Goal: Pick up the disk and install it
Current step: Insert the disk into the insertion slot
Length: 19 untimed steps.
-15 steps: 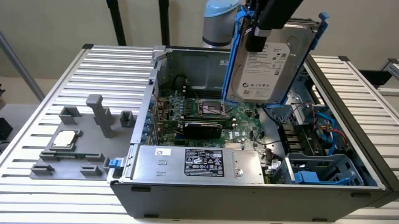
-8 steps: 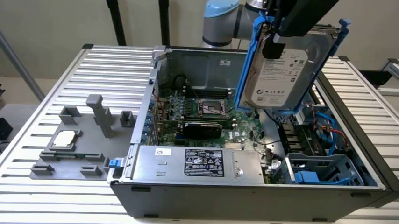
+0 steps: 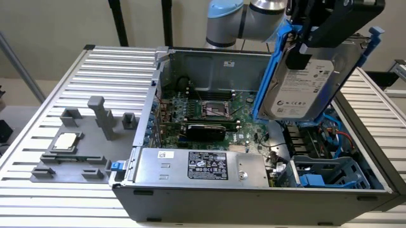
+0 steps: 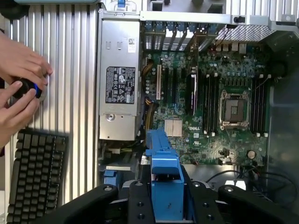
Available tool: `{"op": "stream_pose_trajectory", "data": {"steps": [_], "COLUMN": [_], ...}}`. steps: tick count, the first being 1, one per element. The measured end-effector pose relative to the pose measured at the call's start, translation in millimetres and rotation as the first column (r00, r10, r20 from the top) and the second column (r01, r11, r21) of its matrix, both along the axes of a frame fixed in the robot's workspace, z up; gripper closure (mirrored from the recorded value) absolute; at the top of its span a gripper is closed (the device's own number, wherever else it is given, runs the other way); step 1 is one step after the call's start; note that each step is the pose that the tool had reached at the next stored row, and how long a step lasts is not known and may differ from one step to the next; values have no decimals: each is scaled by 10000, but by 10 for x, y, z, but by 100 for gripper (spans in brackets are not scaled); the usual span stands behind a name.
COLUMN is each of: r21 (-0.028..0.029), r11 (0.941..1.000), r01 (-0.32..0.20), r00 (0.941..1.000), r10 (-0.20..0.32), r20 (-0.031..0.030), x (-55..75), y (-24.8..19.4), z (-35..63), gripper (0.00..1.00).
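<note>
Clamping the disk (image 3: 303,90), tool (image 3: 299,53) partly cropped.

Robotics lab, slatted bench (image 3: 114,61), opened computer case (image 3: 254,202)

The end effector (image 3: 303,50) partly covers the disk (image 3: 304,92).

Bright, even indoor light from overhead in both views. Soft shadows inside the computer case (image 3: 209,66). Mild sheen on the disk (image 3: 304,90) label and the ribbed desk (image 3: 114,66). No harsh glare.
</note>
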State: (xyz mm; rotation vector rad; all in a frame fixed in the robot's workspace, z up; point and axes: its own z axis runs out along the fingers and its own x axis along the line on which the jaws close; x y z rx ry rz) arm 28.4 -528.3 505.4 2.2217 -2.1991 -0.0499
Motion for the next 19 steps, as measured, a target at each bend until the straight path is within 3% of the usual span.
{"op": "stream_pose_trajectory", "data": {"steps": [12,19], "r21": [7,9], "r11": [10000,10000], "r01": [0,1], "r00": [10000,10000], "r10": [0,-1], "r20": [-11,-15], "x": [338,619], "y": [-253,-330], "z": [-22,-104], "gripper": [100,100]}}
